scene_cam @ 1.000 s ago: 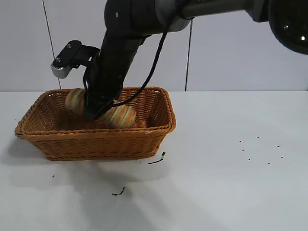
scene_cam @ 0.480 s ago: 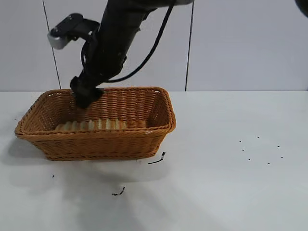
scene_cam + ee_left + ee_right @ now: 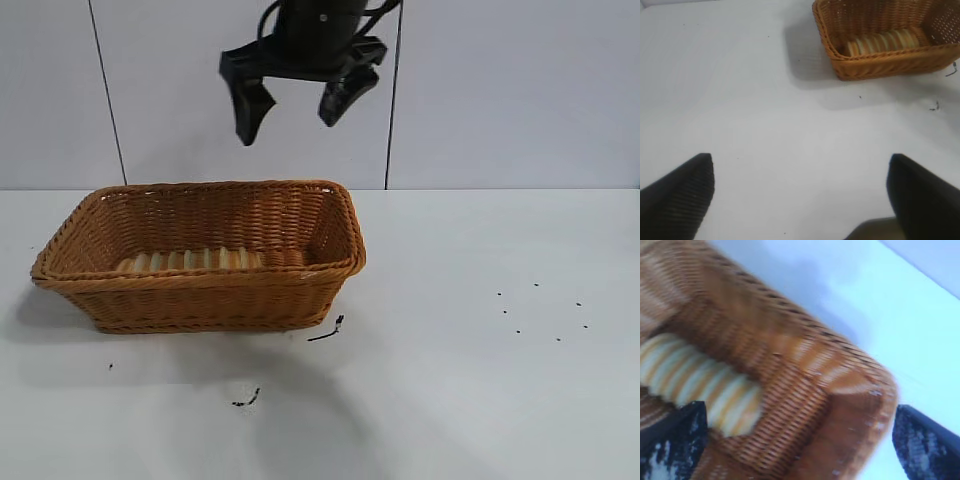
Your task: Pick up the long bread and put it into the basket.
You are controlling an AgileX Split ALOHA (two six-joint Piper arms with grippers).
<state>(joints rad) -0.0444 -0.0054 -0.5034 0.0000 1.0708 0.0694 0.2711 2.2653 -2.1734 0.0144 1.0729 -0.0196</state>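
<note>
The long bread lies flat on the floor of the wicker basket, along its near wall. My right gripper hangs open and empty high above the basket's right half. In the right wrist view its fingers frame the basket's corner, with the bread beside one fingertip; the gripper holds nothing. My left gripper is open and empty over bare table, well away from the basket, in which the bread shows.
The basket sits at the left of the white table. Small dark scraps lie just in front of the basket, and specks dot the table at the right. A panelled wall stands behind.
My right gripper let go of the bread inside the basket, then rose up and to the right, out of the basket. The bread now lies on the basket floor.
</note>
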